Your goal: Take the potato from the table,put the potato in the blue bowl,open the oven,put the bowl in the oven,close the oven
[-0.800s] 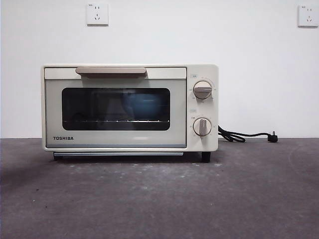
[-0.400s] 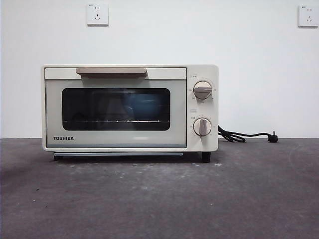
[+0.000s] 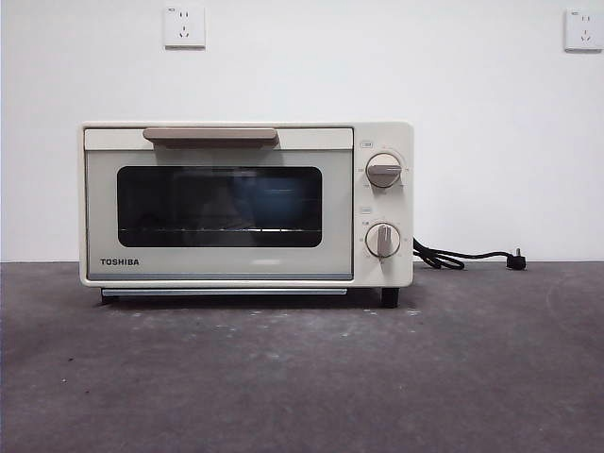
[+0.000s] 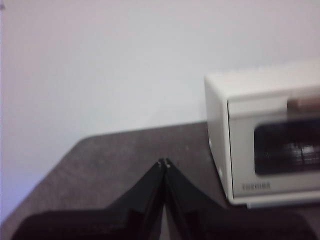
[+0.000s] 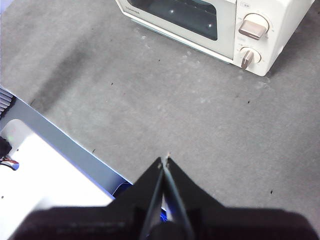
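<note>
Oven [image 3: 245,205] is the big thing, sitting on the dark grey table [image 3: 302,377] up against a white wall [image 3: 377,66]. Cream-white box, TOSHIBA printed low on the front, and the door is fully shut. Its beige bar handle [image 3: 210,136] runs along the top of the door, and below that is the dark glass window [image 3: 219,207] with a wire rack showing through it. Something bluish and rounded shows dimly behind the glass, which might be the bowl, but honestly I can't tell for sure. No sign of the potato in any view.

On the oven's knob side there are two knobs stacked, upper knob [image 3: 383,170] and lower knob [image 3: 382,240]. A black cord [image 3: 453,257] snakes out from behind that side and ends in a plug [image 3: 516,260] lying on the table by the wall. Two white wall sockets sit up high, one socket [image 3: 184,26] above the oven and another socket [image 3: 583,29] at the far edge.

Left gripper [image 4: 164,163] hangs over the table off to the oven's side, jaws pressed together, nothing in them. Right gripper [image 5: 164,160] is up above the bare table well out in front of the oven, jaws also closed tip to tip and empty.
</note>
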Action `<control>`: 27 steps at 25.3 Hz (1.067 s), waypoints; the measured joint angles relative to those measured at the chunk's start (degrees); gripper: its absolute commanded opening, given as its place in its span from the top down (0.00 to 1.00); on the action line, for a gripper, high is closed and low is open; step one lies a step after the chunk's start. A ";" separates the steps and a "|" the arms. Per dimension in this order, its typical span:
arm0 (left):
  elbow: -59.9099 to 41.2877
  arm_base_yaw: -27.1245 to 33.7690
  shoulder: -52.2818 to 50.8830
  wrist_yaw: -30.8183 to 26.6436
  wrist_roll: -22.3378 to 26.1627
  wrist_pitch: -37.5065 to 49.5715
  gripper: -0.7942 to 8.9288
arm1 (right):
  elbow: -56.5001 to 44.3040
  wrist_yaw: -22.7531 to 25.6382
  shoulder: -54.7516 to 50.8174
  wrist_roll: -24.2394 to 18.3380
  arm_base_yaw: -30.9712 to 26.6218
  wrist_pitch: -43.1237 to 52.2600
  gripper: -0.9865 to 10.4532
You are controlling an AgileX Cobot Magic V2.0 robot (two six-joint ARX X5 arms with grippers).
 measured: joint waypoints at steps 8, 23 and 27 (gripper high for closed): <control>-5.11 -0.02 -4.52 0.26 -0.76 -4.79 0.92 | 0.00 0.00 -0.15 0.00 0.00 0.00 0.91; -5.46 -0.02 -4.61 6.25 -6.69 -15.91 0.92 | 0.00 0.00 -0.42 0.00 0.00 -0.02 0.91; -5.46 -0.02 -4.61 6.19 -7.15 -15.91 0.92 | 0.00 0.00 -0.44 0.00 0.00 0.00 0.91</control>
